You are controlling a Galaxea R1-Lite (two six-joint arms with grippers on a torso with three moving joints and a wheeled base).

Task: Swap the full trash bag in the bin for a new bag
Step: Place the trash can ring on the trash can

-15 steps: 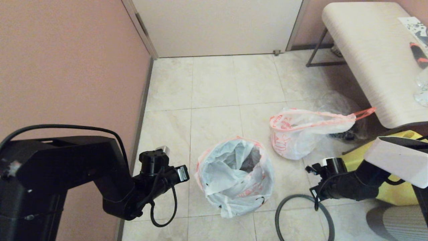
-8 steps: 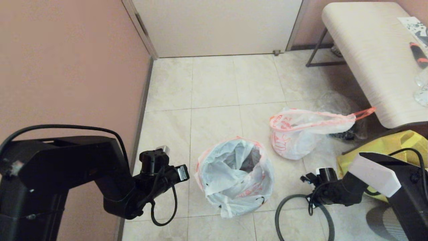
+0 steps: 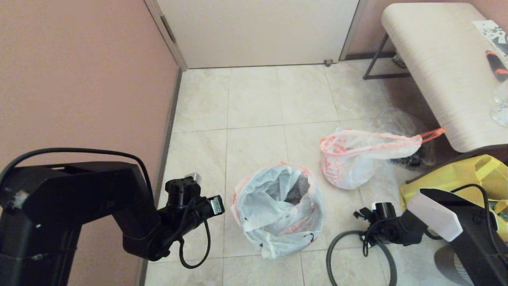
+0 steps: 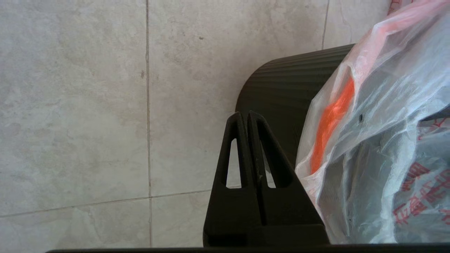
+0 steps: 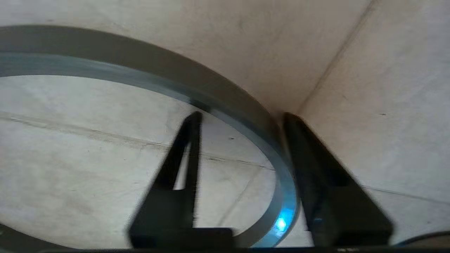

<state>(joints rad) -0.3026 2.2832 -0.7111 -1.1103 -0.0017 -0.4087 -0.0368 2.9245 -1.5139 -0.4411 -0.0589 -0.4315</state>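
Floor: I see pale beige stone tiles (image 3: 254,99) running from a closed light door at the far side towards me, with a pinkish wall along the left.
Bench: a cream padded bench on a dark metal frame (image 3: 436,59) stands at the far right.
Yellow bag: a crumpled yellow plastic bag (image 3: 472,171) sits at the right edge, just behind my right arm.
Bin: the small round black ribbed plastic bin (image 4: 277,91) stands near the middle of the floor. From the head camera I see almost only its lining; the left wrist camera shows its dark side wall.
New bag: the thin white translucent plastic bag with orange-red print and a pink-orange hem (image 3: 278,208) is draped in and over the bin, its mouth open and crumpled, the hem hanging down the outside.
Full bag: a bulging matching white bag with a pink-orange hem (image 3: 357,159) lies on the floor to the far right of the bin, apart from it.
Rim ring: the dark grey plastic hoop (image 3: 337,246) lies flat on the tiles to the near right of the bin, apart from it.
Right gripper (image 5: 242,119): low over the far part of the hoop, its fingers spread apart, one on either side of the band; I see no grip on it.
Left gripper (image 4: 244,117): parked just left of the bin, its fingers pressed together with nothing between them.
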